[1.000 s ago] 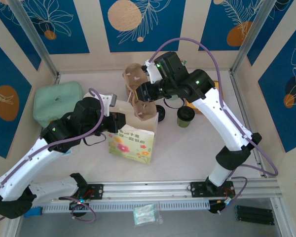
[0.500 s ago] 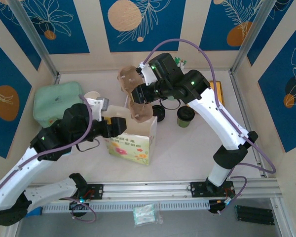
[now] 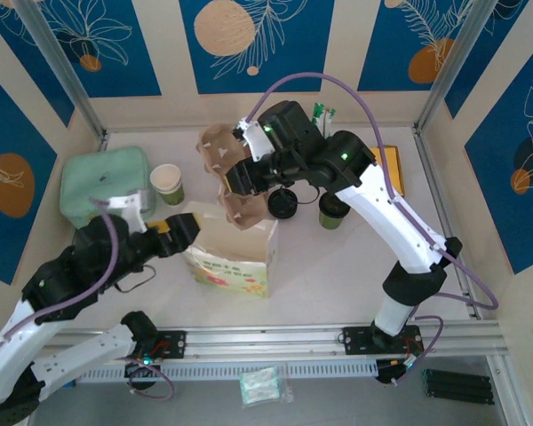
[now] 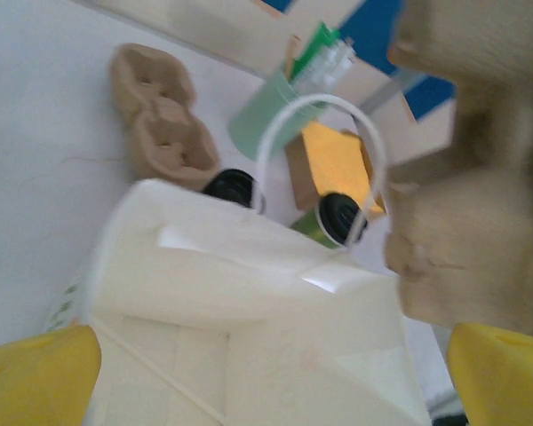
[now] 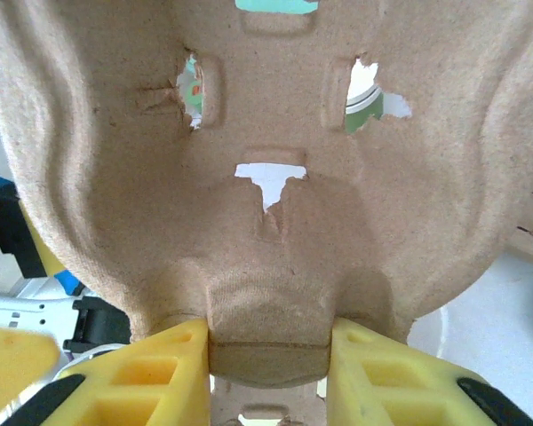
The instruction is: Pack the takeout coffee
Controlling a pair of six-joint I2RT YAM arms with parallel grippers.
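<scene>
On the pale tabletop (image 3: pixel 338 266) (blue floral walls (image 3: pixel 275 49) around) stands takeout coffee (image 3: pixel 333 213).

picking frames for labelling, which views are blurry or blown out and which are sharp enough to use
Left wrist: soft all over, the paper bag glares near white inside and the takeout coffee is smeared. Right wrist: the cup carrier is sharp up close, pulp texture clear. Top external: crisp, evenly lit, soft shadows on the table.

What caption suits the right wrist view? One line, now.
Right pincer grips the brown pulp cup carrier by its edge.
</scene>
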